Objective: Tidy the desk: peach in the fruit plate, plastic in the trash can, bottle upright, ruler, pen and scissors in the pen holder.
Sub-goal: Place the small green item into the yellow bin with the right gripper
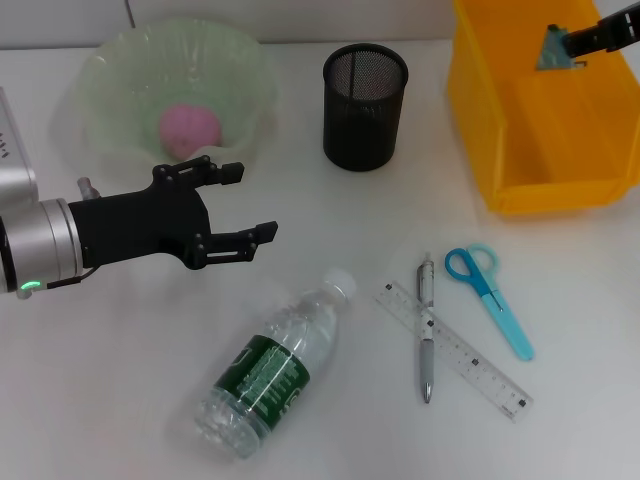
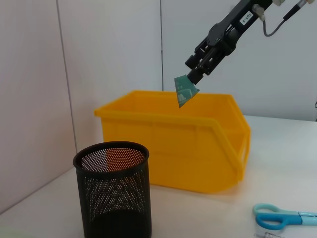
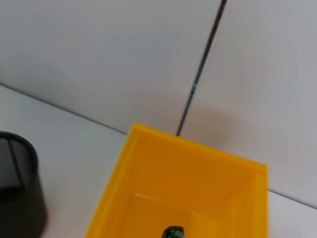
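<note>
Right gripper (image 1: 570,48): up over the yellow trash can (image 1: 500,150), pinching a scrap of green plastic (image 1: 553,50) that dangles above the bin's opening.
Left gripper (image 1: 245,205): hanging above the desk beside the fruit plate (image 1: 120,70), fingers spread wide, nothing in them.
Peach (image 1: 188,130): pink one, sitting in the plate.
Bottle (image 1: 275,365): lying on its side, green label up, cap pointing toward the pen holder (image 1: 365,107).
Pen (image 1: 427,328): flat on the desk, crossing over the ruler (image 1: 455,350).
Scissors (image 1: 488,295): blue handles, just beside the ruler, in front of the bin.
</note>
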Motion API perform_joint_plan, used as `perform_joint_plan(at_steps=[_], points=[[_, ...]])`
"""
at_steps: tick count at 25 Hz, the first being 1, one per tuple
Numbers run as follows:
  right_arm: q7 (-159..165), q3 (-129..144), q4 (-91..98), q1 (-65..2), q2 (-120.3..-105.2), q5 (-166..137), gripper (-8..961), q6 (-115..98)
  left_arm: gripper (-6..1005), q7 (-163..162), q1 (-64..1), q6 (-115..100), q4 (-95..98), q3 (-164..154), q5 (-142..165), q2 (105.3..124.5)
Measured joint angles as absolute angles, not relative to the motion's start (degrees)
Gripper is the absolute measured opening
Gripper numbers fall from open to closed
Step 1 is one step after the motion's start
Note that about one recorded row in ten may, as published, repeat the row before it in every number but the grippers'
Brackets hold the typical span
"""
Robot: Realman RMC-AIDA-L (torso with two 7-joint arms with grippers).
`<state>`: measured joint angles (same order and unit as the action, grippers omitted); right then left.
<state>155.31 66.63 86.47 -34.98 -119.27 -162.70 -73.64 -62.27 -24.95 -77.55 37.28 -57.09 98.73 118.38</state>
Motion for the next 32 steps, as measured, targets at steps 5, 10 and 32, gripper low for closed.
perform_joint_plan(at_steps=[5, 10, 32], points=[[153.1, 64.4, 85.8, -35.6, -119.14, -157.1, 829, -73.9, 850, -62.3, -25.1, -77.5, 37.2, -57.3, 98.8, 118.39], [155.8, 68.0, 87.4, -34.1, -119.06, -162.3, 817, -72.5, 849, -62.3, -25.0, -77.4, 37.2, -57.1, 98.8, 118.35], [152.5, 59.6, 85.9, -33.4, -119.50, -152.7, 788, -70.4, 844, -62.4, -25.0, -77.0, 37.2, -57.3, 99.0, 118.38]])
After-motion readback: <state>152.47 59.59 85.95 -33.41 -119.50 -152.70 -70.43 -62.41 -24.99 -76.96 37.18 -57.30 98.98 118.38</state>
